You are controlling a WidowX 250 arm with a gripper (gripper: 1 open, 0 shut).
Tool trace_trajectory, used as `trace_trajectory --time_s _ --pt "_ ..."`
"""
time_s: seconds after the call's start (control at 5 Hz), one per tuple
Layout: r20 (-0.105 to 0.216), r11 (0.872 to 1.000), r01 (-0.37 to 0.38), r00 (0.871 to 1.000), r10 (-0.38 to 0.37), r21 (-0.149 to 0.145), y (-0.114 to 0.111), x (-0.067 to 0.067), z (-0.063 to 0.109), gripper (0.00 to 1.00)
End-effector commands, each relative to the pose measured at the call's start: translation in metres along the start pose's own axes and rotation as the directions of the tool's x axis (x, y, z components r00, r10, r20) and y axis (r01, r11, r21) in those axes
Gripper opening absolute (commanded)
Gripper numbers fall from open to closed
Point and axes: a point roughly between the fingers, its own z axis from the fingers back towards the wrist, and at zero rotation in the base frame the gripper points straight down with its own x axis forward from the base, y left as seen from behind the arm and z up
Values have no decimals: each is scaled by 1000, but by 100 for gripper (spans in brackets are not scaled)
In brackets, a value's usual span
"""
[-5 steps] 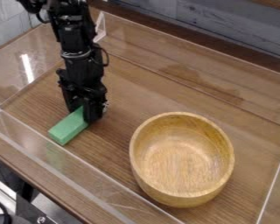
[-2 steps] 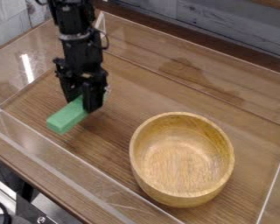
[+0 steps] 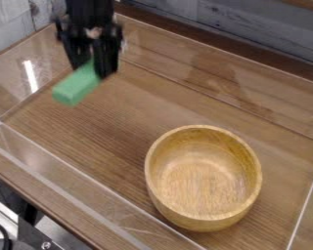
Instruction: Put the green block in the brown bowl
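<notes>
Up near the top left corner, the gripper (image 3: 94,66) hangs well above the wooden table (image 3: 186,93), its dark fingers (image 3: 107,59) pinched tight on the upper end of the green block (image 3: 78,86). That block dangles clear of the surface, tilted, its lower end pointing down toward the left. Away to the lower right sits the brown bowl (image 3: 202,221), upright on the table and well apart from the block, with only bare wood grain showing inside it.
</notes>
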Motion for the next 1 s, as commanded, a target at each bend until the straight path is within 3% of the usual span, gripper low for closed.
trace_trajectory --time_s 0.0,0.4,0.8 --pt "66 1000 -7 998 7 9 3 6 8 0" --pt "74 1000 13 997 -15 20 13 14 -20 0" --pt "78 1000 9 997 -10 7 13 16 -35 0"
